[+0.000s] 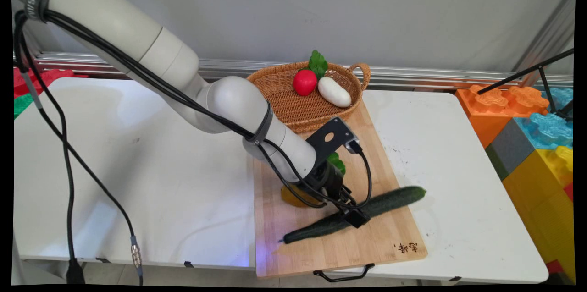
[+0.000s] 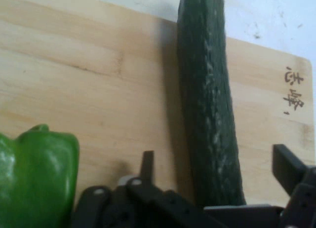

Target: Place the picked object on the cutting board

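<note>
A long dark green cucumber [image 1: 367,212] lies slantwise on the wooden cutting board [image 1: 321,250]. My gripper [image 1: 353,212] is down over its middle. In the hand view the gripper [image 2: 212,161] is open and the cucumber [image 2: 210,114] runs between the two fingers, with a gap on each side. A green pepper [image 2: 34,181] sits close on the left of the hand view; in the main view this green pepper [image 1: 338,162] shows only partly behind the hand. An orange-yellow object [image 1: 293,196] lies on the board, mostly hidden under the wrist.
A wicker basket [image 1: 293,108] at the board's far end holds a red vegetable with green leaves [image 1: 305,82] and a white one [image 1: 334,91]. Large coloured toy blocks [image 1: 536,140] stand off the table's right edge. The board has a black handle [image 1: 344,275] at its near edge.
</note>
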`<action>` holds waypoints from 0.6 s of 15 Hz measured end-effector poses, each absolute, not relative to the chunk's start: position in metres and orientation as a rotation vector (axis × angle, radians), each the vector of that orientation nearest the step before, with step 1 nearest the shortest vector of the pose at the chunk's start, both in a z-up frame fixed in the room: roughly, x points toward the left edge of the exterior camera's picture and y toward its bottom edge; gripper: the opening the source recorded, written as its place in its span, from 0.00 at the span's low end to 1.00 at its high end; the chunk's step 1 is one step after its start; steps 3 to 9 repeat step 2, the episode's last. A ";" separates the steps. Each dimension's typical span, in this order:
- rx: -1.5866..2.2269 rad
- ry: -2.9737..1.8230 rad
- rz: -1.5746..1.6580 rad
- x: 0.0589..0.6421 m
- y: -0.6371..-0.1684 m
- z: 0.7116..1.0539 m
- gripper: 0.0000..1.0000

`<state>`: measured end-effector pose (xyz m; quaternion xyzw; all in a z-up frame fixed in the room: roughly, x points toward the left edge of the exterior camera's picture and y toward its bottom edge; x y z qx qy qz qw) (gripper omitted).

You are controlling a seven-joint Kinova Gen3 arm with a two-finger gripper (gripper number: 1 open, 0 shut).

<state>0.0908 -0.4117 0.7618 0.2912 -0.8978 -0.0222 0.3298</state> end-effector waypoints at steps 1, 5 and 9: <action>0.760 -2.347 -0.059 0.091 -0.412 0.763 1.00; 0.756 -2.345 -0.059 0.090 -0.412 0.767 1.00; 0.756 -2.345 -0.059 0.090 -0.412 0.767 1.00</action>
